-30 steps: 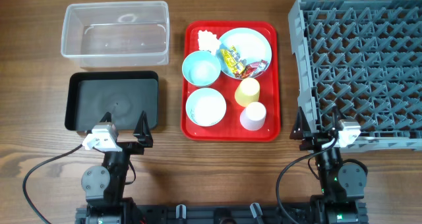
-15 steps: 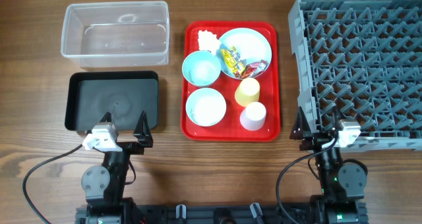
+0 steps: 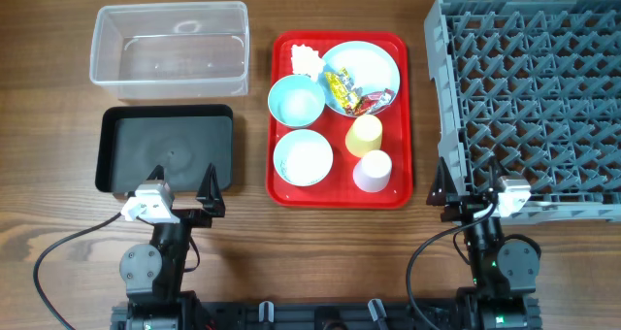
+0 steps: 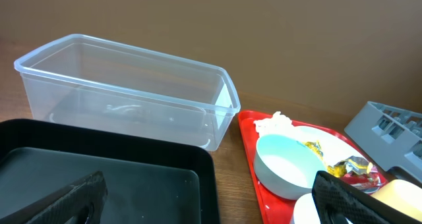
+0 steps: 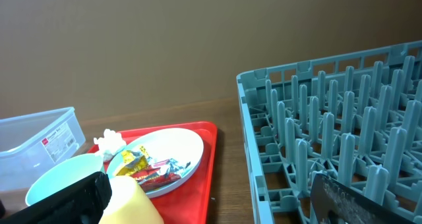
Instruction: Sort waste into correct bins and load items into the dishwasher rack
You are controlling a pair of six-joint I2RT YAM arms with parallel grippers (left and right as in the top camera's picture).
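A red tray point(image 3: 393, 189) holds a white plate point(image 3: 374, 63) with yellow and red candy wrappers point(image 3: 349, 92), a white tissue point(image 3: 306, 58), two pale blue bowls point(image 3: 296, 100) point(image 3: 303, 157), a yellow cup point(image 3: 365, 133) and a pink cup point(image 3: 372, 172). The clear tub point(image 3: 170, 44) and black tray point(image 3: 165, 148) lie at the left, the grey rack point(image 3: 534, 87) at the right. My left gripper point(image 3: 182, 192) is open and empty at the black tray's near edge. My right gripper point(image 3: 473, 196) is open and empty at the rack's near left corner. The wrappers also show in the right wrist view point(image 5: 151, 168).
In the left wrist view the clear tub point(image 4: 125, 89) stands behind the black tray point(image 4: 105, 178), with the red tray point(image 4: 254, 158) to the right. In the right wrist view the rack point(image 5: 330, 132) fills the right side, with bare wood between it and the red tray point(image 5: 208, 165).
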